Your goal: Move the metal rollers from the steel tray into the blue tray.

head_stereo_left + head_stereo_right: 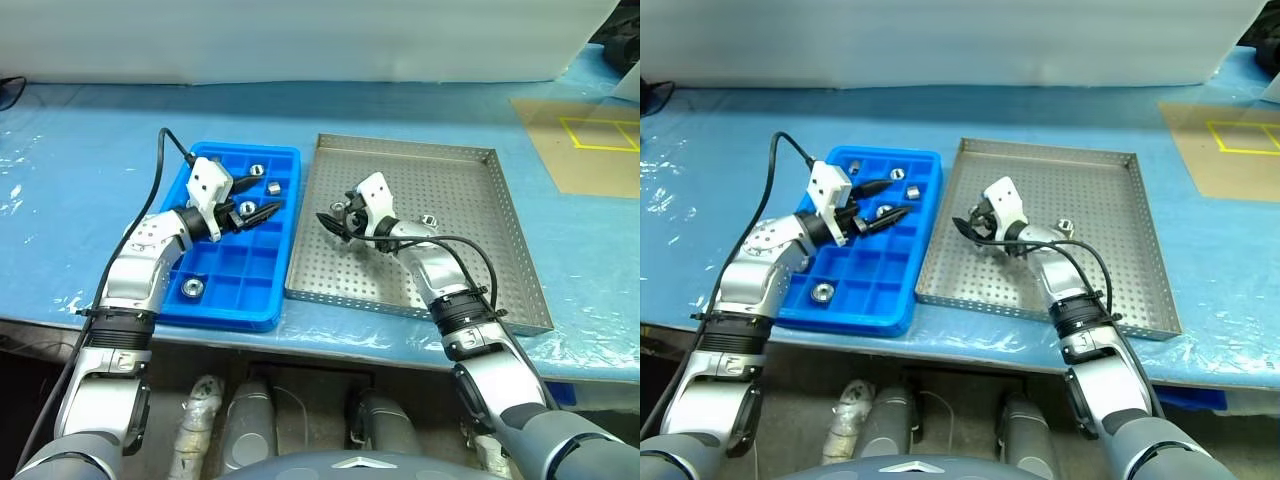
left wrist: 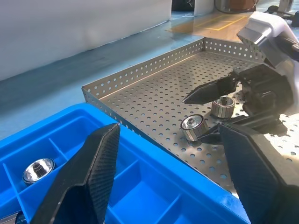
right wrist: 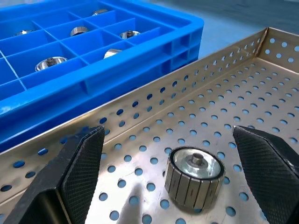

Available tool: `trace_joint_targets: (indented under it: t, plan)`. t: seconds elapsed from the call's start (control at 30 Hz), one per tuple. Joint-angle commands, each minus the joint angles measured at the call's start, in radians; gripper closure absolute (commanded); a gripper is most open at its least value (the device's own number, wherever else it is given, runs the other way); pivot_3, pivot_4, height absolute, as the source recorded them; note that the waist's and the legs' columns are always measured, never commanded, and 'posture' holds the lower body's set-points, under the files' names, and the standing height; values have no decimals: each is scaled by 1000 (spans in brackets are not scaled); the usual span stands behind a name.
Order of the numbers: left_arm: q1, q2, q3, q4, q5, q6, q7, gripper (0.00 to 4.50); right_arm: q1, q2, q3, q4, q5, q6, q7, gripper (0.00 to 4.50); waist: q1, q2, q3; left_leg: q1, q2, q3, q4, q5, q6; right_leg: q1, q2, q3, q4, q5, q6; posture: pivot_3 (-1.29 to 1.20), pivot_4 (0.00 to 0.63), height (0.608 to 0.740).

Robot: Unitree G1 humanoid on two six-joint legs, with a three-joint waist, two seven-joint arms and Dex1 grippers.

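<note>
1. The short, shiny silver metal roller (image 3: 195,178), ribbed round its side and with a small hub in its top face, looks solid, stiff and heavy for its size. I judge its polished faces slippery, but the ribs should give some bite.
2. It is best taken across the ribbed side, one finger on each flank, low enough that it cannot pop upward.
3. It stands on end on the perforated floor of the large grey steel tray (image 1: 470,290), near the rim beside the bright blue compartmented plastic tray (image 1: 235,290). Both trays rest on the blue-covered counter (image 1: 80,150).
4. The right gripper (image 1: 335,222) has its black fingers (image 3: 79,172) spread wide and empty. The roller sits between them, touching neither.
5. A second roller (image 2: 223,106) stands just beside it, and another (image 1: 427,219) lies farther along the steel tray.
6. The left gripper (image 1: 258,200) hovers over the blue tray with fingers apart, holding nothing; several rollers (image 1: 192,287) already sit in compartments.
</note>
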State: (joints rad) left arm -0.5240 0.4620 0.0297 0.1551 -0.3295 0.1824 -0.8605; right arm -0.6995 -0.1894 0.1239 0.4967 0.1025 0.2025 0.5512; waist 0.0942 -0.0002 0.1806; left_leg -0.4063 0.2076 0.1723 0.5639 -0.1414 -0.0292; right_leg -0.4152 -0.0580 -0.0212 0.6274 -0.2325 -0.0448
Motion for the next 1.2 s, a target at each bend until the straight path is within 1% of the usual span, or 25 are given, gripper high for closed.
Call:
trace_joint_targets:
  t: [0.03, 0.2, 0.33, 0.47, 0.57, 0.67, 0.7, 0.8, 0.83, 0.87, 0.9, 1.03, 1.13, 1.2]
  plan:
    - [6, -1, -5, -13, 15, -32, -3, 967, -41, 21, -10, 46, -20, -57, -28, 0, 0, 0, 0, 0, 0, 0, 0, 0, 0, 0, 0, 0, 0, 0, 0, 28, 150, 740]
    - [20, -12, -11, -30, 17, -31, 4, 967, -69, 41, -17, 178, -52, -124, -79, 0, -1, 0, 0, 0, 0, 0, 0, 0, 0, 0, 0, 0, 0, 0, 0, 29, 150, 740]
    - [24, -13, -10, -36, 15, -25, 5, 967, -82, 60, -25, 238, -55, -148, -99, 0, -1, 0, 0, 0, 0, 0, 0, 0, 0, 0, 0, 0, 0, 0, 0, 28, 150, 740]
    - [28, -9, -9, -46, 9, -16, 0, 967, -85, 69, -26, 253, -56, -169, -105, 0, -1, 0, 0, 0, 0, 0, 0, 0, 0, 0, 0, 0, 0, 0, 0, 24, 150, 740]
    - [29, -3, -10, -55, 1, -2, -13, 914, -76, 70, -24, 239, -54, -183, -93, 634, -1, 0, 0, 0, 0, 0, 0, 0, 0, 0, 0, 0, 0, 0, 0, 18, 150, 740]
    - [34, 5, -11, -60, -1, 7, -28, 914, -75, 66, -26, 238, -65, -181, -117, 1551, -1, 0, 0, 0, 0, 0, 0, 0, 0, 0, 0, 0, 0, 0, 0, 15, 150, 740]
    - [36, 8, -11, -62, -2, 8, -33, 914, -74, 66, -30, 236, -57, -182, -108, 1551, -1, 0, 0, 0, 0, 0, 0, 0, 0, 0, 0, 0, 0, 0, 0, 15, 150, 740]
    - [47, 21, -9, -67, -1, 11, -49, 914, -47, 71, -33, 176, -20, -163, -41, 2271, -1, 0, 0, 0, 0, 0, 0, 0, 0, 0, 0, 0, 0, 0, 0, 14, 150, 740]
    - [49, 25, -8, -69, -1, 13, -53, 914, -43, 72, -28, 167, -31, -160, -47, 2560, -1, 0, 0, 0, 0, 0, 0, 0, 0, 0, 0, 0, 0, 0, 0, 15, 150, 740]
    - [55, 34, -6, -74, -2, 15, -59, 914, -43, 71, -23, 167, -50, -160, -67, 2702, -2, 0, 0, 0, 0, 0, 0, 0, 0, 0, 0, 0, 0, 0, 0, 15, 150, 740]
    - [59, 41, -3, -79, -3, 18, -65, 914, -43, 70, -19, 165, -63, -160, -78, 2699, -2, 0, 0, 0, 0, 0, 0, 0, 0, 0, 0, 0, 0, 0, 0, 15, 150, 740]
    - [74, 86, 28, -96, -16, 31, -76, 914, -39, 74, -25, 87, -40, -133, -48, 2699, -2, 0, 0, 0, 0, 0, -1, 0, 0, -1, 0, 0, 0, 0, 0, 30, 150, 740]
    - [68, 163, 93, -52, -13, 12, -73, 914, -55, 65, -22, 0, -20, -98, 4, 2699, -3, 0, 0, -1, 1, 0, -1, 0, 0, -3, 1, 0, 0, 0, 0, 49, 150, 740]
    - [64, 190, 120, -35, -13, 10, -61, 914, -66, 61, -19, -11, -31, -97, 5, 2699, -3, 0, 0, -1, 1, 0, -2, 0, 0, -3, 1, 0, 0, 0, 0, 60, 150, 740]
